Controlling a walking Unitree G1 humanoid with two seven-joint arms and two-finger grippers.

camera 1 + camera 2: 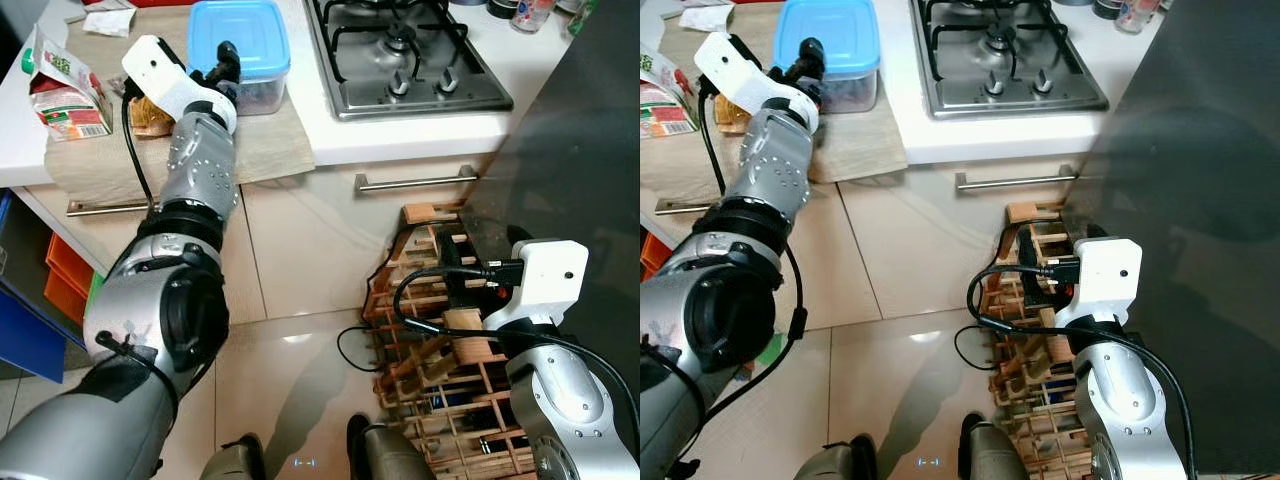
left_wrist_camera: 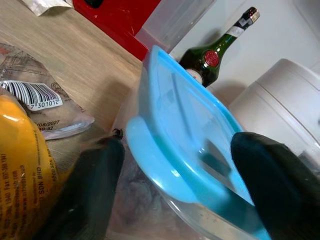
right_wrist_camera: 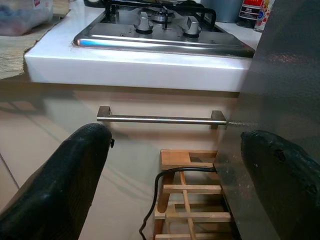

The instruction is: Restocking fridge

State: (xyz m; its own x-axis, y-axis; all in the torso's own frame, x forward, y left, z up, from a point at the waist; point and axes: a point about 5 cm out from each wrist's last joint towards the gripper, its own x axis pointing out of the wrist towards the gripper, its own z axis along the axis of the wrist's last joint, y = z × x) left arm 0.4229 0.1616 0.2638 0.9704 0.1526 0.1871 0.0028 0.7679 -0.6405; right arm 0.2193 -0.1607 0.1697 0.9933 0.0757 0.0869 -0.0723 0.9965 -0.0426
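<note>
A clear plastic container with a blue lid (image 1: 240,45) stands on a woven mat on the white counter. My left gripper (image 1: 222,62) reaches over the counter to its near left corner. In the left wrist view the left gripper (image 2: 180,170) is open, one finger on each side of the lid's corner (image 2: 190,135), and I cannot tell if they touch it. My right gripper (image 3: 175,150) hangs low and open with nothing between its fingers, facing the cabinet below the hob. The dark grey fridge (image 1: 580,130) rises at the right.
A juice carton (image 1: 65,85) and a yellow packet (image 1: 150,115) lie left of the container. A gas hob (image 1: 400,50) sits to its right. A wooden bottle rack (image 1: 440,340) stands on the floor by the fridge. A green bottle (image 2: 215,52) stands behind the container.
</note>
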